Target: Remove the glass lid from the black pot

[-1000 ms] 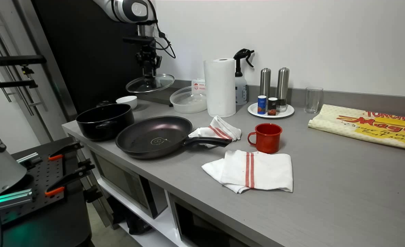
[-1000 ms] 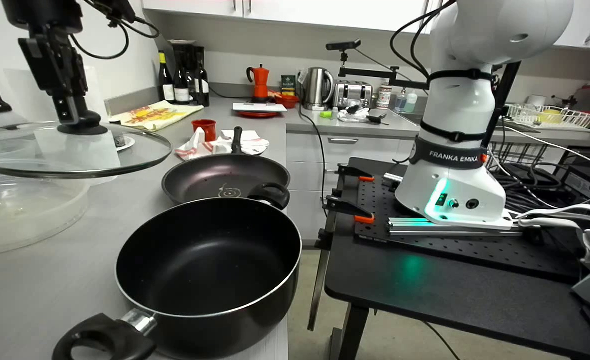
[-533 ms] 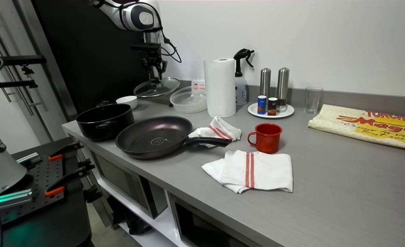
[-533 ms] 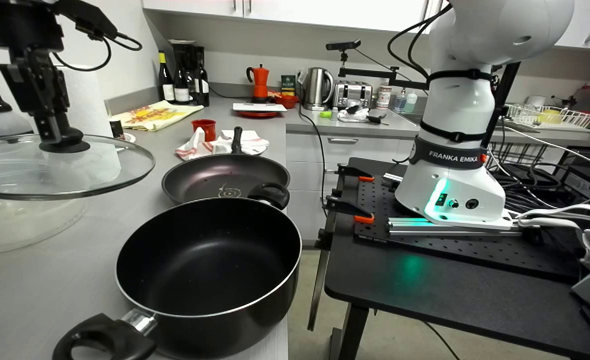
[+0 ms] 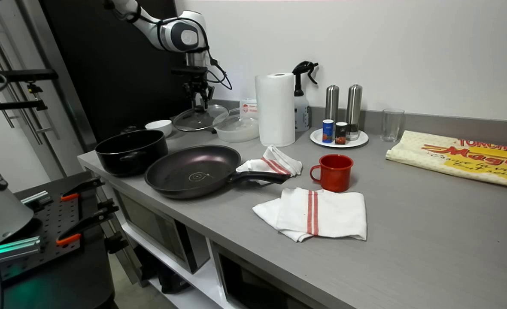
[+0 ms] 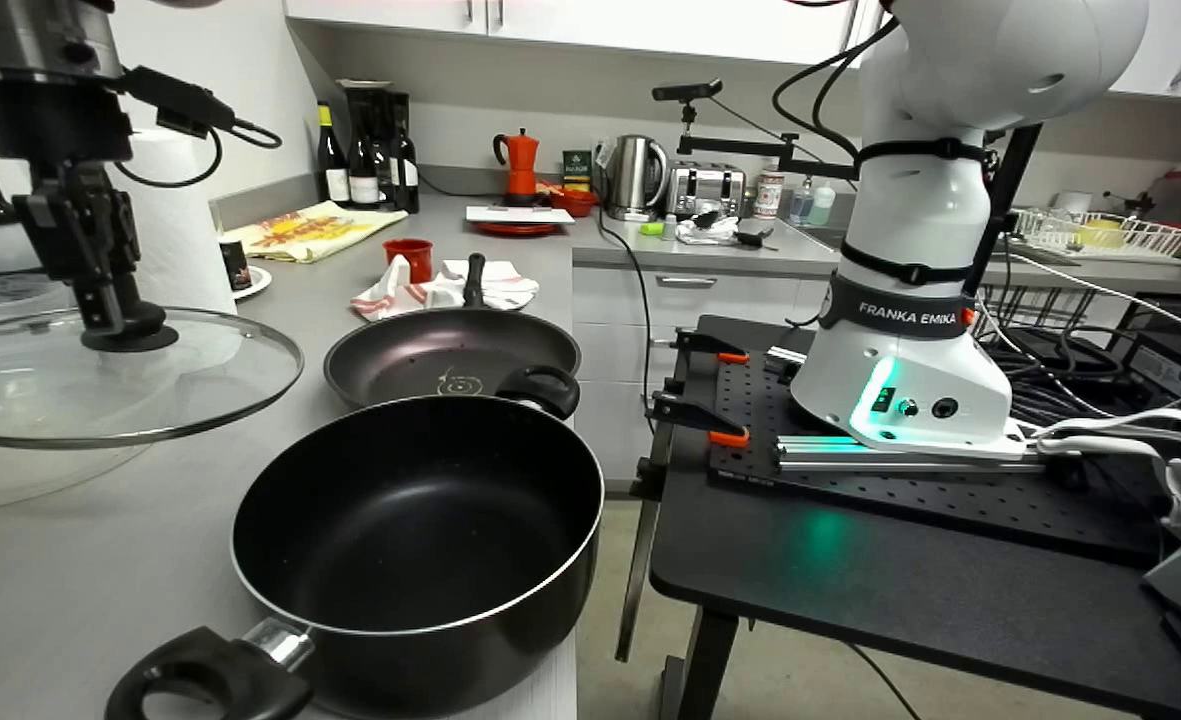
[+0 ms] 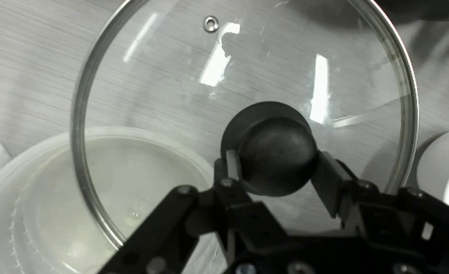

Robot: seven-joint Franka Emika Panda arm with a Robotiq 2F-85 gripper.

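My gripper is shut on the dark central knob of the glass lid. The lid is clear with a metal rim and a small vent. In both exterior views the gripper points down and holds the lid, which appears a little above the counter. The lid is away from the black pot and overlaps the plastic container in view; I cannot tell if they touch. The black pot stands uncovered on the counter near its edge, and its inside looks empty in an exterior view.
The clear plastic container is beside the lid, also in the wrist view. A white bowl stands on the lid's other side. A frying pan sits by the pot. A paper towel roll and spray bottle stand near the wall.
The gripper and lid have moved down toward the counter and over toward the plastic container. The knob stays held. The pot and pan have not moved.
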